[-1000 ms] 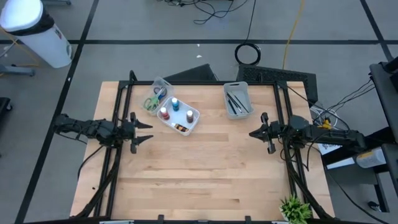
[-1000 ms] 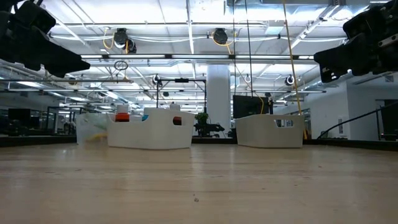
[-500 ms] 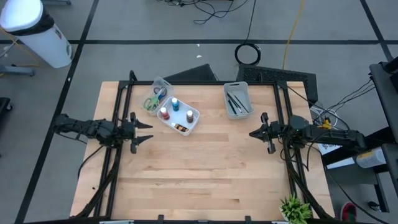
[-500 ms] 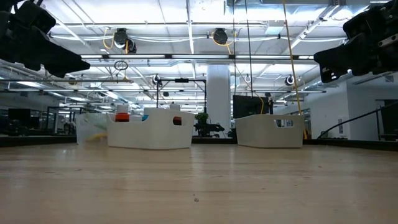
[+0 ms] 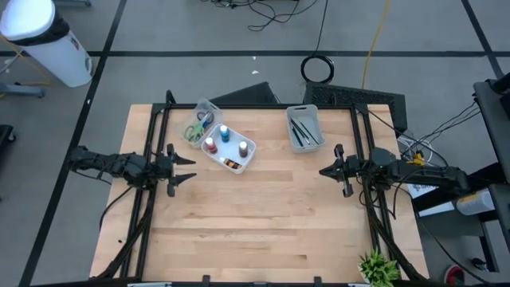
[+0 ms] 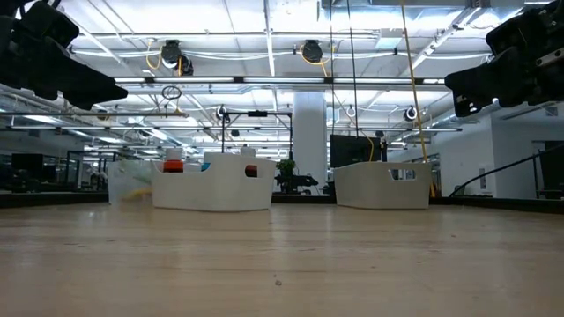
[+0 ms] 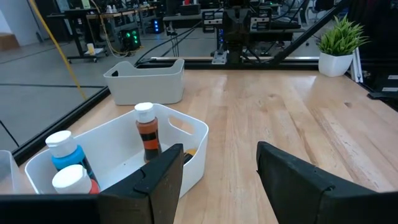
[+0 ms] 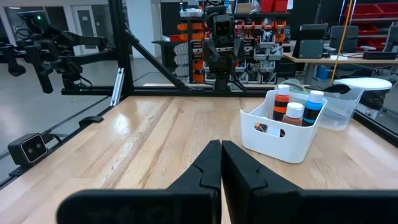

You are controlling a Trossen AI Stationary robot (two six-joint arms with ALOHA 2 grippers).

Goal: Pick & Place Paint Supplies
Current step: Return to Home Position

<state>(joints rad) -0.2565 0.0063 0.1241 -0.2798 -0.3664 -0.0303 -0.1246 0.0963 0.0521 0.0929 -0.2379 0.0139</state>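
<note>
While the left end effector [image 5: 188, 169] is wide and the right end effector [image 5: 323, 171] closed (both empty), paint bottles [image 5: 225, 131] stand in the white bin [image 5: 249, 151], scissors [image 5: 194, 130] in the clear bin [image 5: 209, 104], paintbrushes [image 5: 304, 130] in the gray bin [image 5: 303, 108].

A robotics lab in a big open industrial hall. The wooden tabletop [image 5: 263, 215] sits in a black metal frame [image 5: 156, 119] on a grey floor [image 5: 199, 32] marked with dark tape lines [image 5: 239, 53], and a coiled cable [image 5: 317, 69] lies at 1 o'clock from it. Level across the tabletop show an exposed ceiling with strip lights [image 6: 264, 53] and a white column [image 6: 309, 132]. At 9 o'clock stand equipment racks [image 8: 217, 31] and red storage bins [image 8: 367, 9].
</note>
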